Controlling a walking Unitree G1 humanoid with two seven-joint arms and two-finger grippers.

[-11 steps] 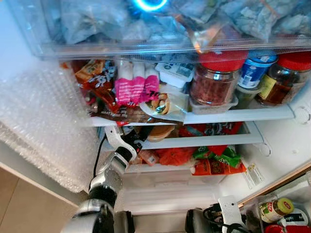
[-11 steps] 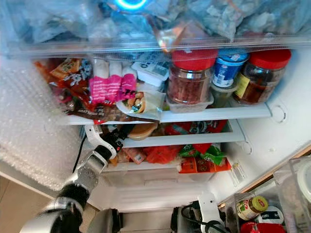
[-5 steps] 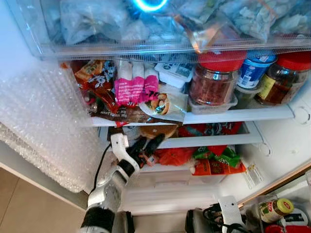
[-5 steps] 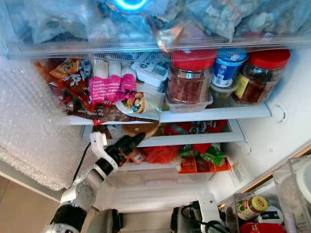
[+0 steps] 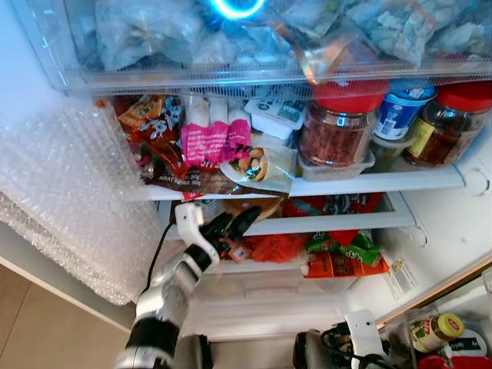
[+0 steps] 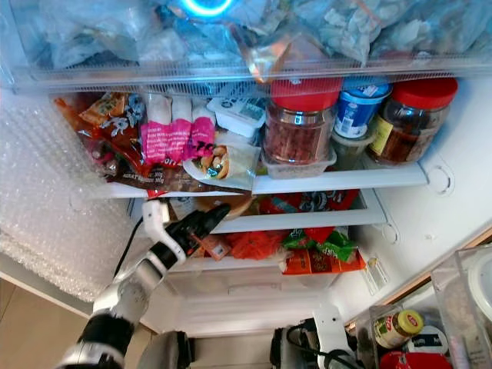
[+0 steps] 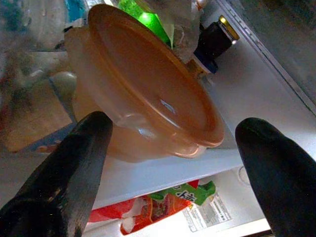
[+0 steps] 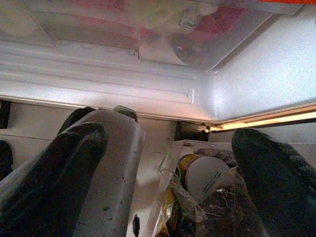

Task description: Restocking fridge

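Silver left arm angles up, its tool (image 5: 231,225) spread open before the orange-lidded tub (image 7: 148,94).

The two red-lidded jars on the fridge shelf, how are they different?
The left jar is fatter, and the right jar looks slimmer. The left jar holds reddish-brown stuff, while the right jar's contents look darker brown. The right jar has a yellowish label; the left jar shows none from here. The left jar sits on a clear tub; what the right one stands on is unclear. Both are upright, see-through and closed.
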